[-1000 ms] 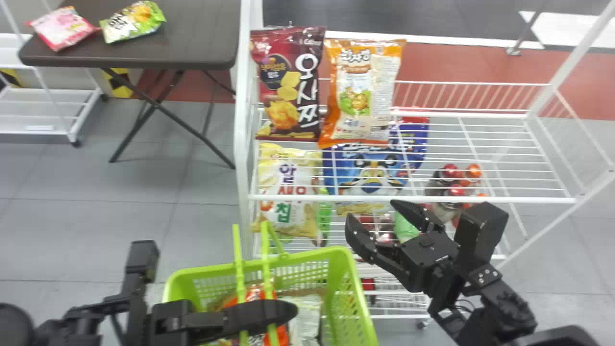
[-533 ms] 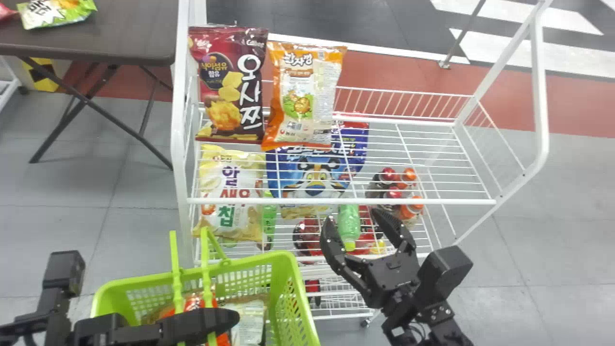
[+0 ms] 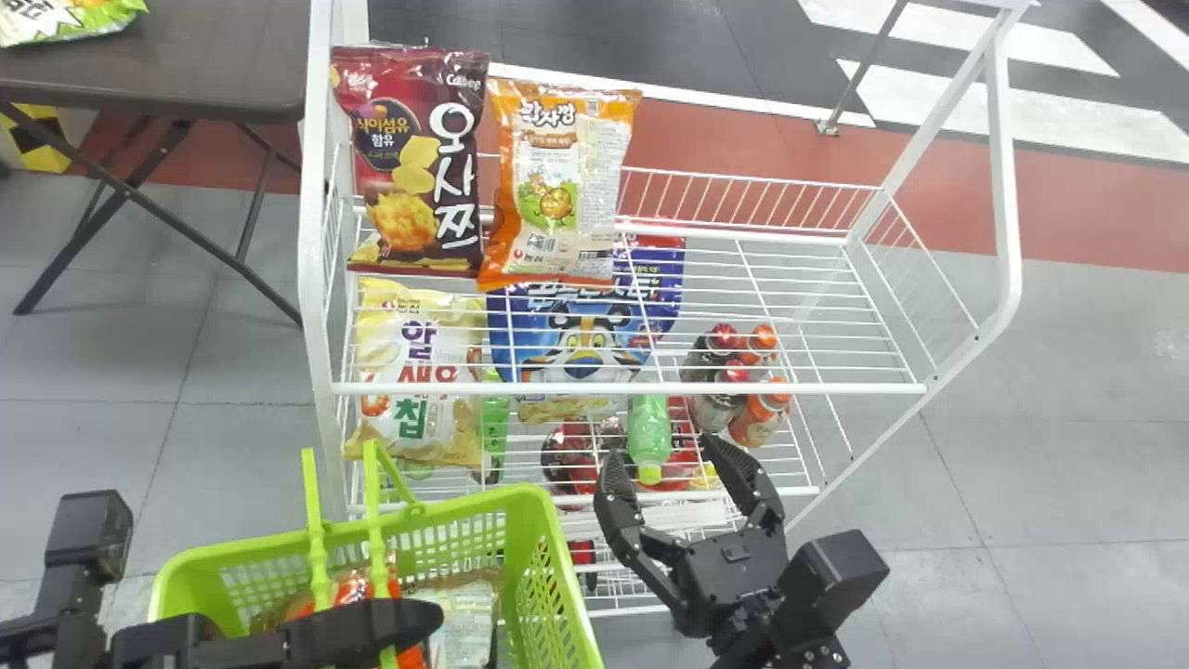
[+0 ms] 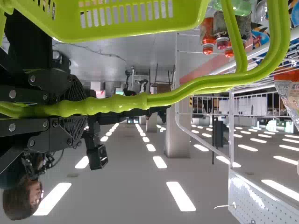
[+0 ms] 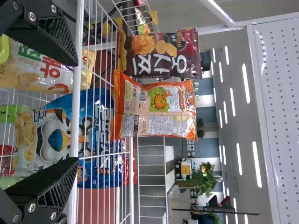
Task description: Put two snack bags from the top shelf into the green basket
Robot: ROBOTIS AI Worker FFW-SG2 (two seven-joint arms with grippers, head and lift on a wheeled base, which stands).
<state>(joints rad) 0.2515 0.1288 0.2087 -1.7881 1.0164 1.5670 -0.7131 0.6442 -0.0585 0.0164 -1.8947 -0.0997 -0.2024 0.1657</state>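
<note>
Grey floor point(image 3: 1068, 446) stretches past the white rack point(image 3: 318, 279). The green basket's point(image 3: 557, 576) handle point(image 4: 187, 91) is gripped by the left gripper point(image 4: 79, 111). Up top, the dark red bag point(image 3: 409, 167) crowds the left post beside the orange one point(image 3: 557, 186); there's room rightward. The right gripper point(image 3: 658, 448), spread wide, empty, could catch the front rail point(image 3: 632, 388) if raised too little.

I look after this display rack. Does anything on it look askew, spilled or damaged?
The green bottle below the top shelf seems to lie down, cap toward the front, while the red- and orange-capped bottles nearby look upright. I see nothing spilled or torn.
</note>
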